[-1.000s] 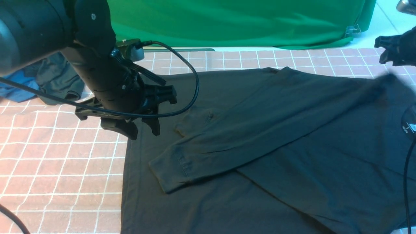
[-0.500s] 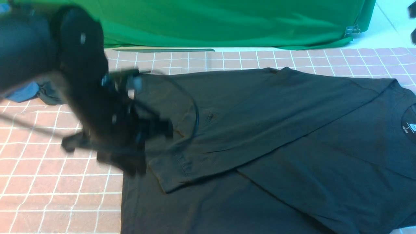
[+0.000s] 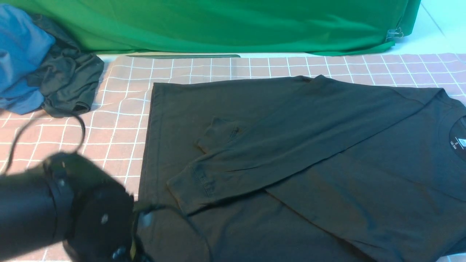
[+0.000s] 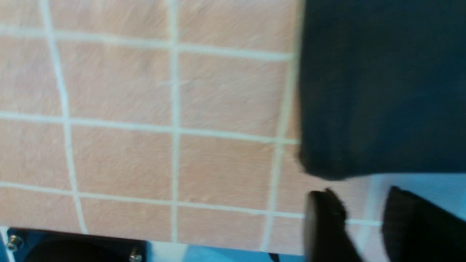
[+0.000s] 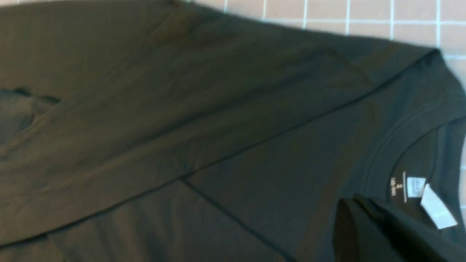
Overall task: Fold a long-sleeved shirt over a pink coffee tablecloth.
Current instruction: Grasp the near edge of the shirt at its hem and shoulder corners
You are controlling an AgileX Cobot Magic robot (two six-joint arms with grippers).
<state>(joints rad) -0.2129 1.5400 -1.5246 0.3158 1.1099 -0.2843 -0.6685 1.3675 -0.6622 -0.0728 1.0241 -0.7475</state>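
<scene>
Swung down from the upper left of the front view, where it hung over the hem edge a second ago, the left arm (image 3: 69, 211) is now seen blurred at the lower left of the frame. The right arm, then at the upper right edge, is no longer seen in that view. The blue garment (image 3: 18, 54) and the grey-green garment (image 3: 69, 80) at the upper left have thereby been uncovered.

The long-sleeved shirt (image 3: 291, 145) is spread flat on the pink coffee tablecloth (image 3: 116, 145), filling the centre and right of the frame, with its hem to the left and its collar at the right edge. Both sleeves have been laid slantwise across the body, one over the other. This was presumably done so that the shirt is narrowed to a plain panel before it is folded end to end.

In the left wrist view the left jaws are seen parted with nothing between them. They are just beside the near hem corner (image 4: 320, 163) but apart from it, so that corner is judged to be lined up for a pinch. The right jaws are closed and are seen in the right wrist view over the collar, near the neck label (image 5: 435, 209). No cloth can be made out in them, and the shirt is not touched by them.
</scene>
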